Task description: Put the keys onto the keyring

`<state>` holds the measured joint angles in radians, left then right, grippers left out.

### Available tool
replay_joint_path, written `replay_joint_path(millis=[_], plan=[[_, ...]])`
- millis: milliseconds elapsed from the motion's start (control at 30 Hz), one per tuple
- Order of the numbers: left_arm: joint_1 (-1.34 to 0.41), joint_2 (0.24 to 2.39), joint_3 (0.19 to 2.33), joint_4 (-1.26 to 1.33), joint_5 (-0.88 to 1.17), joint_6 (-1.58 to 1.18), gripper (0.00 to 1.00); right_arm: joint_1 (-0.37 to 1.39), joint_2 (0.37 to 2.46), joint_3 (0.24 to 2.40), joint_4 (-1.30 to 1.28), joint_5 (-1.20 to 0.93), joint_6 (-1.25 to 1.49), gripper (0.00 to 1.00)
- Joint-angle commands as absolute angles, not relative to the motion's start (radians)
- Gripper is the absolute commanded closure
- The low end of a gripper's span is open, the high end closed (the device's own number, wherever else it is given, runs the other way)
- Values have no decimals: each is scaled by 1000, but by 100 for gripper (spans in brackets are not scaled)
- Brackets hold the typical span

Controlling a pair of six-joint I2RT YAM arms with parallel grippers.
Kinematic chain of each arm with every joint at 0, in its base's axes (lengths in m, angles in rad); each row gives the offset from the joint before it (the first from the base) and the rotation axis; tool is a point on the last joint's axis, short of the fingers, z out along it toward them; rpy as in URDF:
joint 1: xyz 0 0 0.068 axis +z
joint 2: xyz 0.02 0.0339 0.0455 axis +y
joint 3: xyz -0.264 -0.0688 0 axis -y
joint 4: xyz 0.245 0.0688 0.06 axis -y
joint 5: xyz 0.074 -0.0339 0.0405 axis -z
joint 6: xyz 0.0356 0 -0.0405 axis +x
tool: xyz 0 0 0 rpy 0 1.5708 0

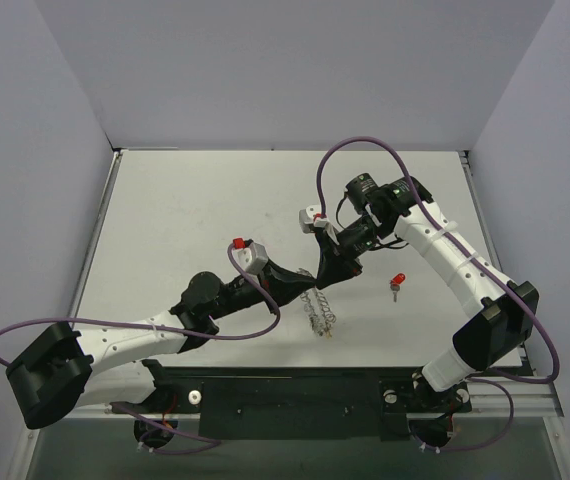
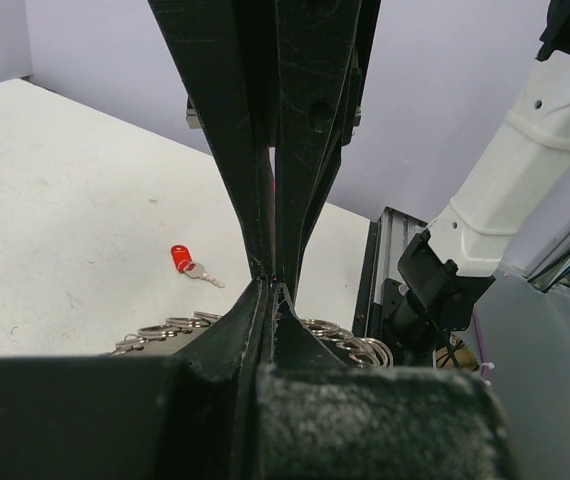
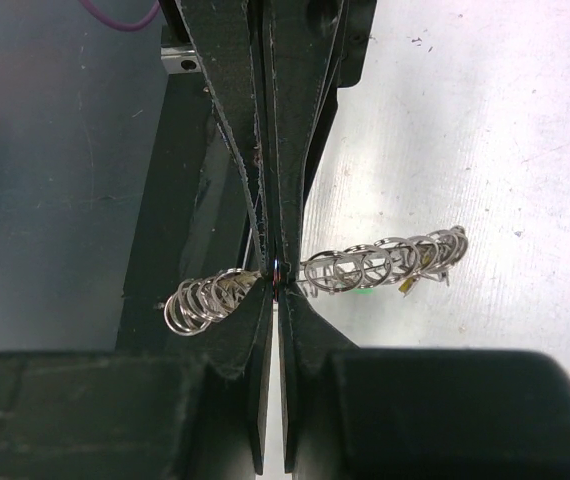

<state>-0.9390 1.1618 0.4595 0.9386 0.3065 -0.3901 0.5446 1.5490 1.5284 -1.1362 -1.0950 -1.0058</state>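
Note:
The keyring [image 1: 319, 313] is a silvery coil of rings near the table's front middle. In the right wrist view the keyring [image 3: 385, 262] runs crosswise behind the jaws, with a green key head [image 3: 365, 291] and a yellow key head [image 3: 406, 284] showing among its rings. My right gripper [image 3: 280, 275] [image 1: 324, 279] is shut, pinching a ring at the coil's middle. My left gripper [image 2: 270, 283] [image 1: 309, 285] is shut tip to tip against it at the same spot. A red-headed key [image 1: 397, 284] [image 2: 181, 259] lies loose on the table, to the right of the grippers in the top view.
The black rail [image 1: 295, 395] along the table's near edge lies just beyond the keyring. The right arm's white link [image 2: 510, 170] and dark base joint [image 2: 440, 295] stand close on the right of the left wrist view. Grey walls enclose the table [image 1: 195, 200].

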Motion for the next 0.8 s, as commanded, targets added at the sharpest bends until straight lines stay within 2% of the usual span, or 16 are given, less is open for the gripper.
replay_joint_path(millis=[0,233,500,767], plan=[[-934,1132,491,1048,267,-414,97,561,1536,1548,-1173,-1143,-1005,100],[-934,1100,471,1019,281,-428,79,558,1534,1545,-1166,-1152,-996,100],[-934,1054,454,960,298,-403,69,555,1532,1542,-1158,-1157,-982,100],[-934,1028,469,847,301,-356,63,554,1534,1542,-1157,-1158,-980,100]])
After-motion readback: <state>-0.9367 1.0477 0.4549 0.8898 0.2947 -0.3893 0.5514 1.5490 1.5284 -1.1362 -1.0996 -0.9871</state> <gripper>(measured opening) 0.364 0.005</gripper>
